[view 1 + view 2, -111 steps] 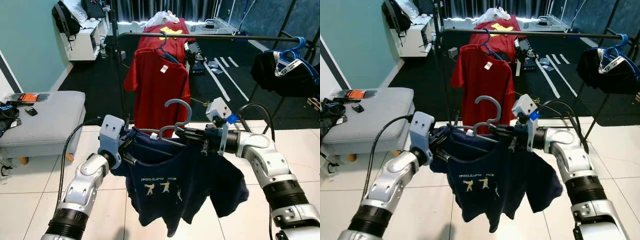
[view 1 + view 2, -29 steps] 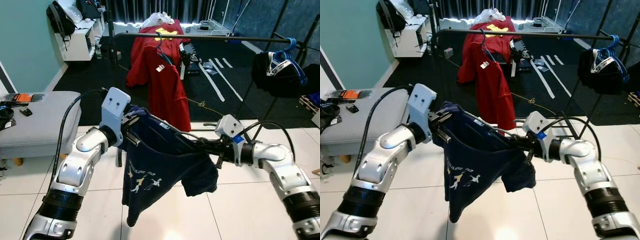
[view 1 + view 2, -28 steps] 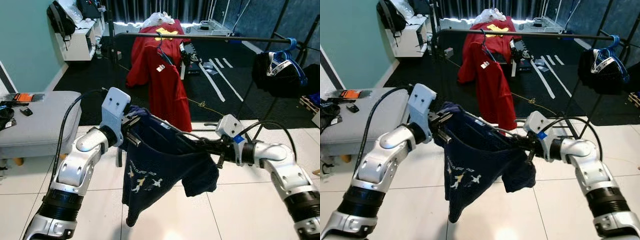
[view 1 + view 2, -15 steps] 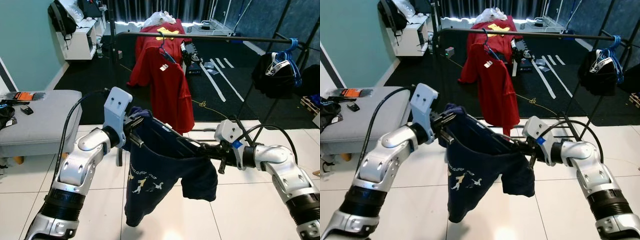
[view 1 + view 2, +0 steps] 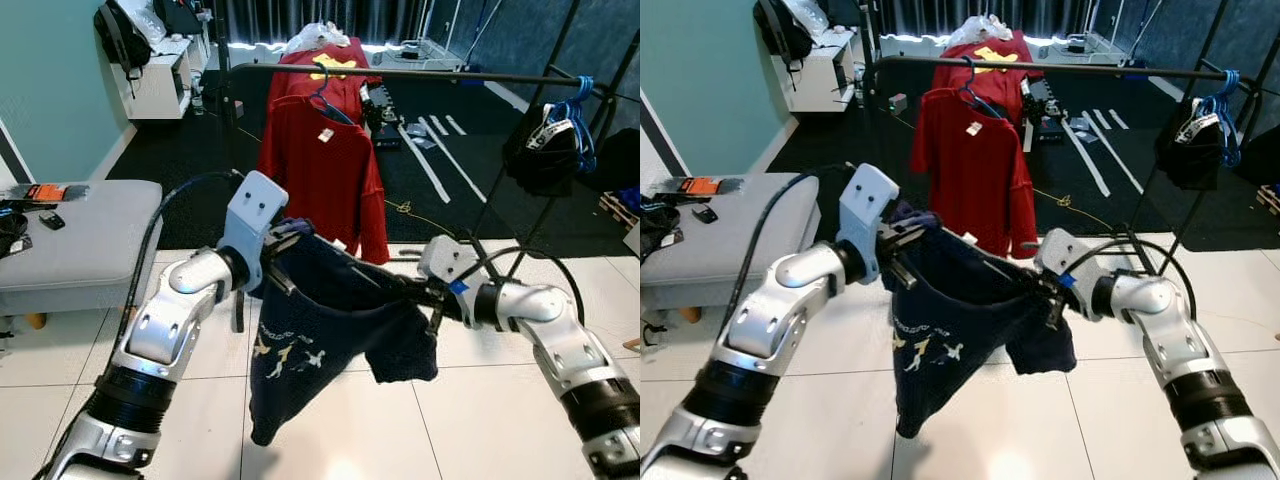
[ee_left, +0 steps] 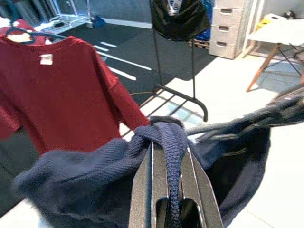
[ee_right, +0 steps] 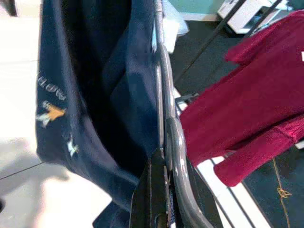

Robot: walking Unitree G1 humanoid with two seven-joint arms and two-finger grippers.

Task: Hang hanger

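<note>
A navy T-shirt [image 5: 320, 330] with a small printed design hangs on a grey hanger [image 7: 167, 118], held between both arms in front of me. My left gripper [image 5: 274, 262] is shut on the shirt's bunched shoulder fabric [image 6: 172, 142], at the higher end. My right gripper [image 5: 418, 293] is shut on the hanger's grey bar at the lower end. The hanger lies tilted, its hook by my right gripper. Beyond stands the black clothes rail [image 5: 420, 74], above and behind both grippers. A red T-shirt [image 5: 320, 165] hangs from it on a blue hanger.
A black garment [image 5: 545, 150] on blue hangers hangs at the rail's right end. The rack's black legs [image 5: 500, 190] slant down to the white tiles. A grey bench [image 5: 85, 235] stands at left. A white shelf unit [image 5: 160, 70] is at back left.
The hanger stood upright with its hook up 3.8 s ago; now it lies tilted, left end higher. In the last half second my left arm pushed forward and right with the shirt.
</note>
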